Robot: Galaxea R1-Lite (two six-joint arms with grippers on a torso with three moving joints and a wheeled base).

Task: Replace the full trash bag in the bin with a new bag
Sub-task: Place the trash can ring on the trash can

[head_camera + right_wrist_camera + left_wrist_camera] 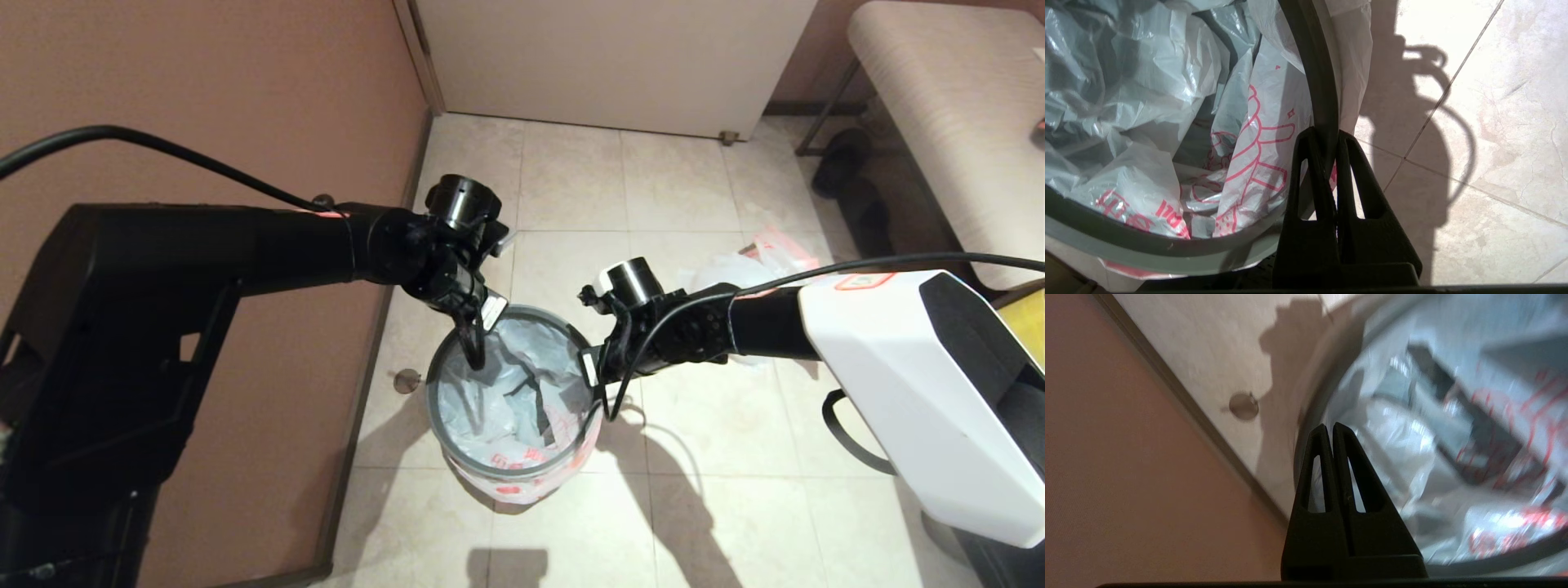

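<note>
The right gripper [1329, 136] has its fingers pinched on the grey ring rim [1327, 102] of the bin [513, 469], at the bin's right edge. The left gripper [1329, 430] has its fingers pressed together with nothing between them, hanging just inside the rim's far left part. The new bag [506, 392] with its red cartoon lines the bin, its edge folded out over the rim. The full trash bag [747, 265] lies on the tiled floor [735, 457] beyond the right arm.
</note>
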